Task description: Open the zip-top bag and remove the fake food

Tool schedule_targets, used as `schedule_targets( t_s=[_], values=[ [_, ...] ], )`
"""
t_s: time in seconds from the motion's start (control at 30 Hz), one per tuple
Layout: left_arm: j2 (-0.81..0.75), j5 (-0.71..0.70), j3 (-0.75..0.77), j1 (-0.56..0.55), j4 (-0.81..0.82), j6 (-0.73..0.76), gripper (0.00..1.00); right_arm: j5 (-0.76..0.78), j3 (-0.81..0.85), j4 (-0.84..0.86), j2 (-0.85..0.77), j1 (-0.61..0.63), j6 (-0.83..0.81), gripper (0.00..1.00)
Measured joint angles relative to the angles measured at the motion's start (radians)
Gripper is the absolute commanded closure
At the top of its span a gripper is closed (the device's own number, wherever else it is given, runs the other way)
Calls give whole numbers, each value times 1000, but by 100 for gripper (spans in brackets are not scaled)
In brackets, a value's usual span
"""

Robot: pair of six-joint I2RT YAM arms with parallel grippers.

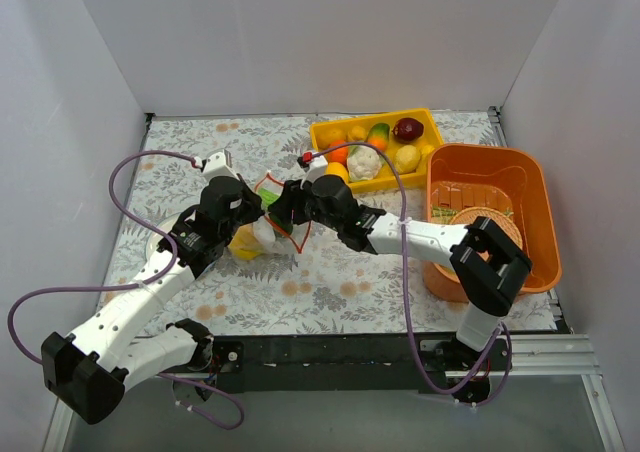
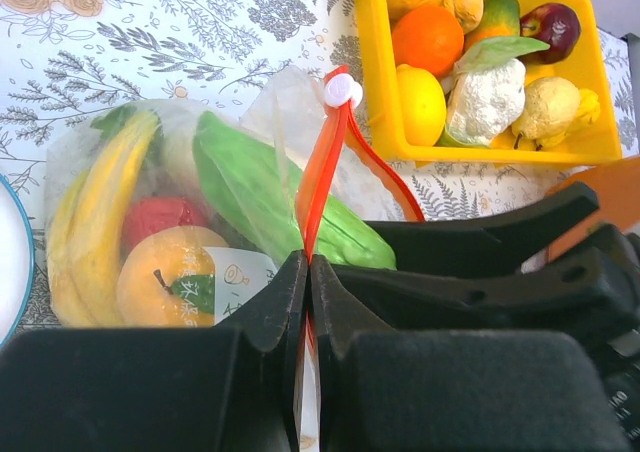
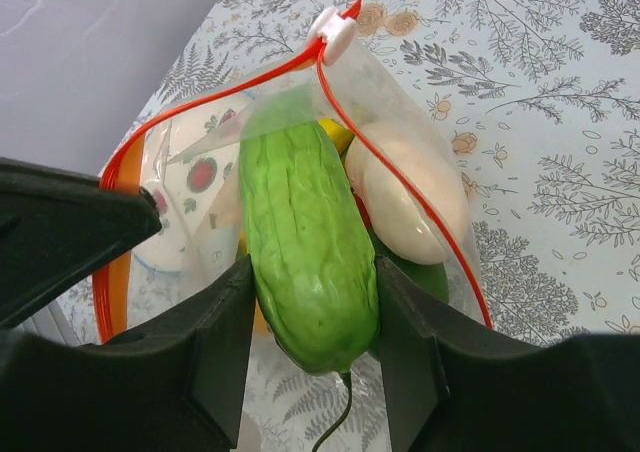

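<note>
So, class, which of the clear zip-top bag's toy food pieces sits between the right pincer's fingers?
The bumpy green plastic cucumber, squeezed by the right pincer; the yellow plastic banana and white oblong piece lie ungripped in the clear zip-top bag.

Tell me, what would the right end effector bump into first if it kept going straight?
The green vegetable that the right end effector grips; behind it, probably more fake food deeper inside the zip-top bag.
</note>
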Motion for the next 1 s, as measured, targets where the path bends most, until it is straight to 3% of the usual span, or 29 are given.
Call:
schedule_targets(
  t_s=[0.4,0.83,1.0],
  values=[
    [-21,-63,0,0,-14,-4,100,13,-14,-166,-78,0,-25,73],
    [-18,-75,-2,0,-1,-3,100,111,-23,-412,-337,-9,-56,73],
    [-19,-71,-11,0,25,-3,100,144,-7,-525,-402,-82,-87,72]
  ],
)
